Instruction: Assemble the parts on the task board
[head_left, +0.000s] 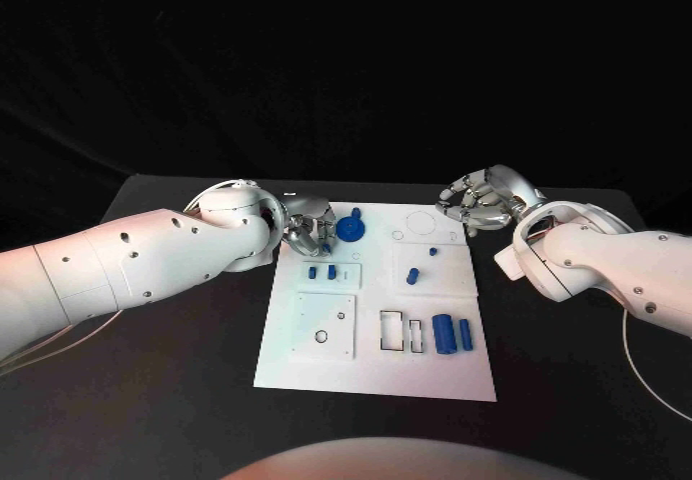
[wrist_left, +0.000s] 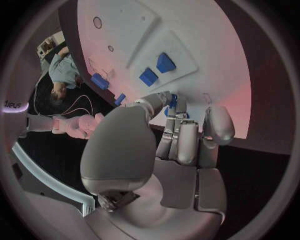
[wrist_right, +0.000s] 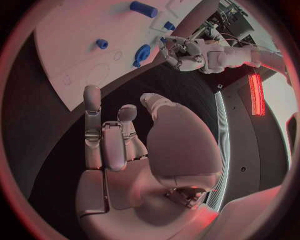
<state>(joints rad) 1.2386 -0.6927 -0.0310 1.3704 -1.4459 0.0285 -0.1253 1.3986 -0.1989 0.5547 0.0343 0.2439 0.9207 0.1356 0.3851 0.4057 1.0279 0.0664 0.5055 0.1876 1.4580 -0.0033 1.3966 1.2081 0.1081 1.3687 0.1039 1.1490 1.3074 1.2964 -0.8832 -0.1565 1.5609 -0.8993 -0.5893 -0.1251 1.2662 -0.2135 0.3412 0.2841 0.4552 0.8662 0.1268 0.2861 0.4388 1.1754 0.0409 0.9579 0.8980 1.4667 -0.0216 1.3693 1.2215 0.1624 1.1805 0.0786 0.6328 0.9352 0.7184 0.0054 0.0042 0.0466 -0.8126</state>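
Note:
The white task board (head_left: 378, 375) lies in the middle of the black table. At its far left, my left hand (head_left: 306, 232) pinches a small blue piece between thumb and fingers, beside a blue round part; the piece is a little above the board. The left wrist view shows a sliver of that small blue piece between the fingertips (wrist_left: 180, 107) of my left hand (wrist_left: 169, 150). By the board's far right corner my right hand (head_left: 483, 200) hovers with its fingers apart and holds nothing. The right wrist view shows the right hand (wrist_right: 125, 150), the blue round part (wrist_right: 142, 54) and the left hand (wrist_right: 186, 52).
Small blue pieces (head_left: 323, 270) stand mid-left on the board, and another blue piece (head_left: 414, 275) at mid-right. Two blue cylinders (head_left: 447, 334) lie near right, beside rectangular cutouts (head_left: 392, 330). A raised square plate (head_left: 325, 325) takes up the near left. Black table (head_left: 173, 400) surrounds the board.

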